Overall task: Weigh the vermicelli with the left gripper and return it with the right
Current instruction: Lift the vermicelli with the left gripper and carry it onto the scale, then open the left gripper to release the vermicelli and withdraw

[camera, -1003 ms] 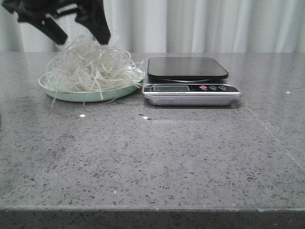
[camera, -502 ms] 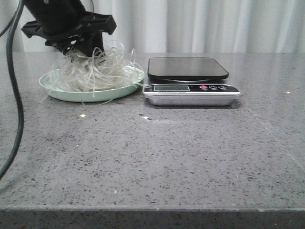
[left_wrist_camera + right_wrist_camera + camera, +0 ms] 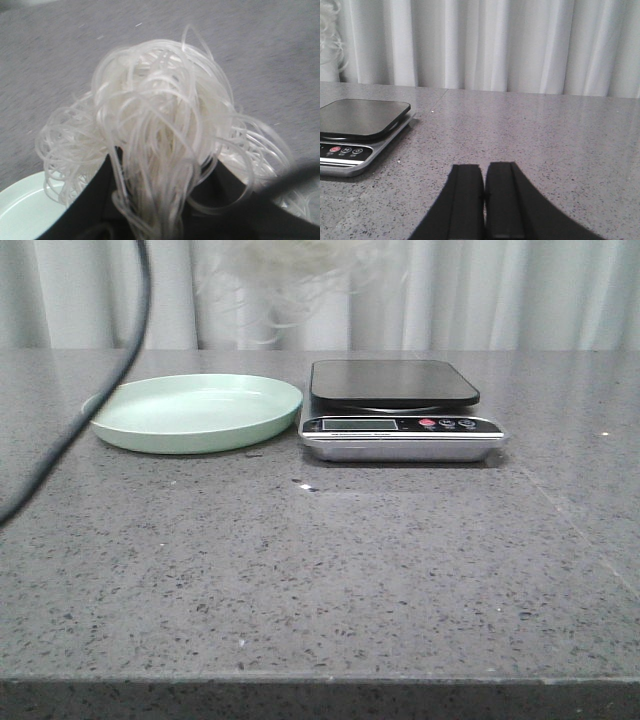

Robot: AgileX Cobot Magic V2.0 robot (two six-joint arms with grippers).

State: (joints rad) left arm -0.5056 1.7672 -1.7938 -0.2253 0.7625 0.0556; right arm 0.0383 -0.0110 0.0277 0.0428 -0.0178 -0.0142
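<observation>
Left gripper (image 3: 165,200) clamped on the vermicelli (image 3: 160,130), strands bunched between its black fingers (image 3: 95,195) and fanning out loose beyond them. Front view: tangle hangs high in the air, blurred against the curtain (image 3: 500,290), clear of the mint-green plate (image 3: 195,412) and the kitchen scale (image 3: 400,410), which sit side by side on the grey speckled tabletop (image 3: 320,570). Right gripper (image 3: 484,200) pressed closed with nothing in it, low over the tabletop, off to the side of the scale.

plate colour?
Mint green; the plate shows best in the front view, now with nothing on it.
</observation>
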